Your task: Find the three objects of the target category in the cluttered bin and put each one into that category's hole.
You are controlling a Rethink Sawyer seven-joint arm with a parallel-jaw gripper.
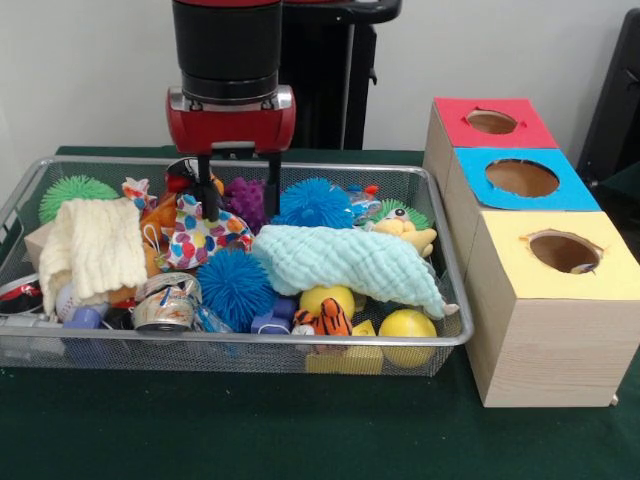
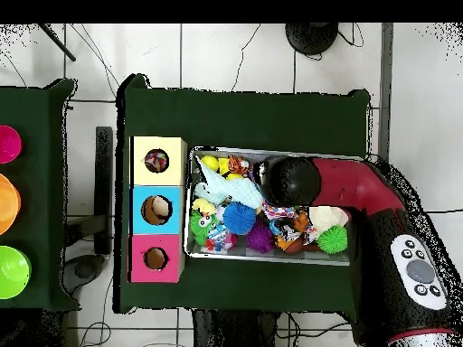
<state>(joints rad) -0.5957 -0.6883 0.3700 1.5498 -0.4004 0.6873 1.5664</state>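
Note:
The wire mesh bin is full of clutter; it also shows in the overhead view. One polka-dot wrapper lies crumpled at the middle left, between the cream cloth and a blue spiky ball. Polka-dot scraps that may be more wrappers show at the back left and back right. My gripper is open and hangs just above and behind the middle wrapper, its left finger at the wrapper's top edge. The yellow-topped box's hole is at the near right. In the overhead view the arm hides the gripper.
Blue spiky balls, a mint cloth, a cream cloth, a dented can and yellow balls fill the bin. Blue-topped and red-topped boxes stand behind the yellow one.

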